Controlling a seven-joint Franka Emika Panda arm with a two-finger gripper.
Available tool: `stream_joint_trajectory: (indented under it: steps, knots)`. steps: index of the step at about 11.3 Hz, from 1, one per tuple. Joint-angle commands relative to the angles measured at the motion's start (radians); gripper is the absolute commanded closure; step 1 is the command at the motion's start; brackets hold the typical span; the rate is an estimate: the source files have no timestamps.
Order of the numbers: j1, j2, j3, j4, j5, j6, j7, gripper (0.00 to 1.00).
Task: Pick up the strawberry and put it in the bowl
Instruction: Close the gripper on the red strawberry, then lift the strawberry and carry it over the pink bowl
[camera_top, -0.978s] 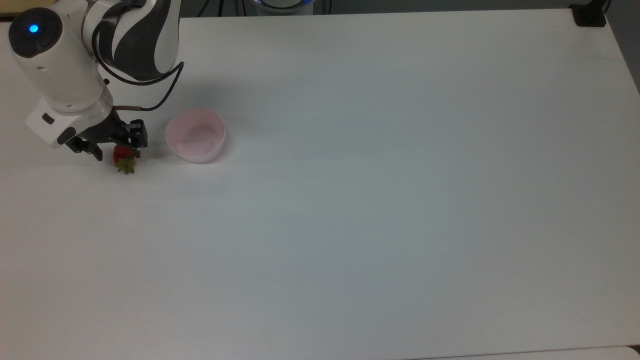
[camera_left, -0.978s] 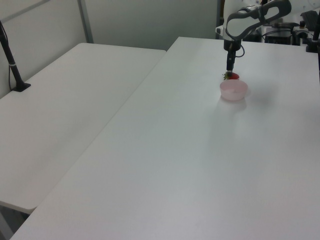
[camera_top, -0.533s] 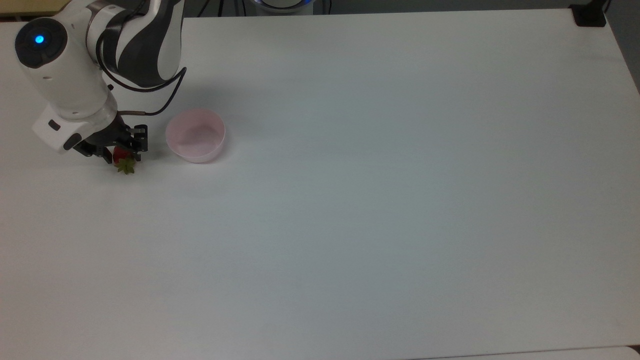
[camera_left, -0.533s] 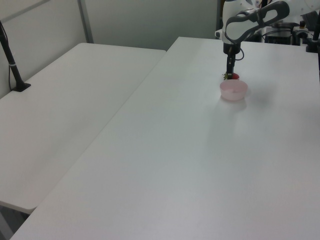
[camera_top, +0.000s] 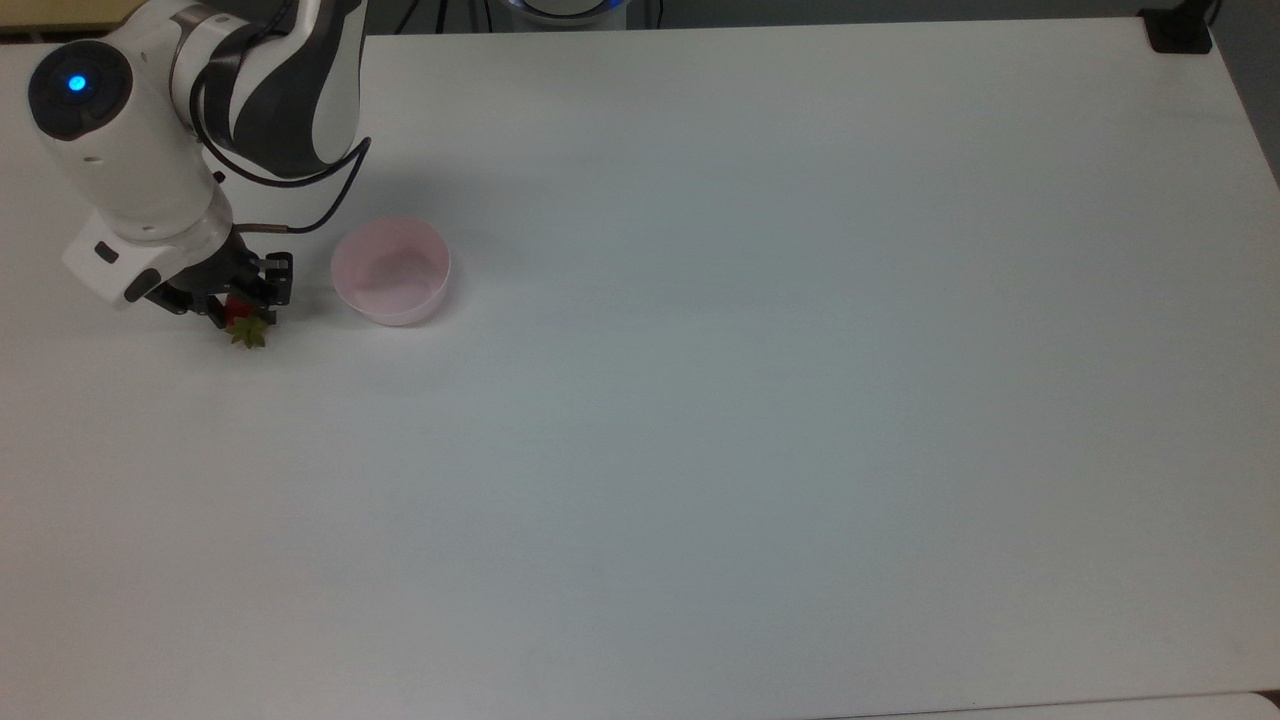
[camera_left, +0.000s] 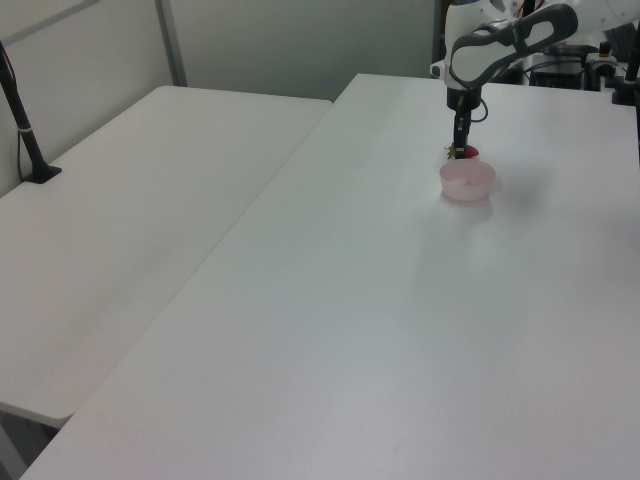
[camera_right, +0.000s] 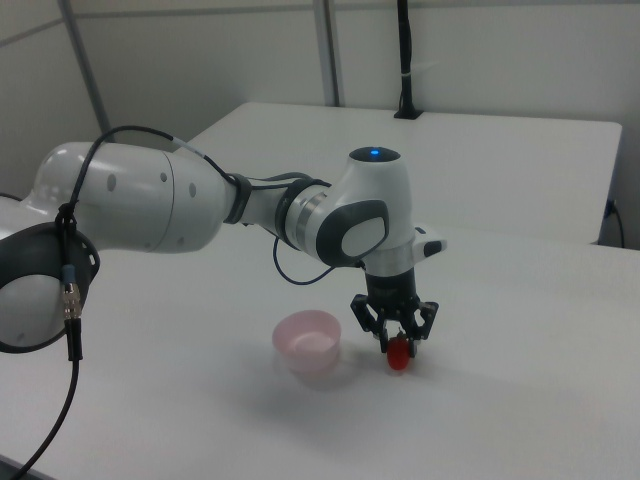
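One broad white matte table (camera_top: 760, 400) carries the whole scene, and in the left view a second white table (camera_left: 130, 220) stands alongside it on the left view's left, with a black clamp post (camera_left: 22, 120) at its far edge. A similar black post (camera_right: 404, 60) rises from the far table in the right view.

The single white and grey Franka arm (camera_top: 180, 90) reaches down near the top view's upper left corner, a blue light glowing on its wrist joint, a thin black cable (camera_top: 320, 205) looping off it.

There is one small round pale pink translucent plastic bowl (camera_top: 391, 270), upright on the table and empty (its pale floor shows plainly in the top view). It also shows in the left view (camera_left: 467, 180) and the right view (camera_right: 308, 340).

The black two-finger gripper (camera_right: 398, 340) points straight down just beside the bowl, on the top view's left of it, not touching the bowl. Its fingers are closed in around the one small glossy red strawberry with a green leafy cap (camera_right: 399, 355), pinching it from both sides. The strawberry (camera_top: 243, 320) sits low at table level; whether it touches the surface cannot be told.
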Motion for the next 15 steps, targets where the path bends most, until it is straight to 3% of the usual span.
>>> stream_joint_trajectory:
  steps: [1,7,12,15]
  knots:
    - [0.001,-0.048,-0.003,-0.017,0.016,-0.001,-0.006,0.65]
    - [0.062,-0.149,-0.003,-0.030,0.013,-0.155,0.000,0.65]
    - [0.192,-0.359,-0.005,-0.307,0.001,-0.122,0.133,0.65]
    - [0.236,-0.333,-0.005,-0.326,-0.042,-0.079,0.256,0.62]
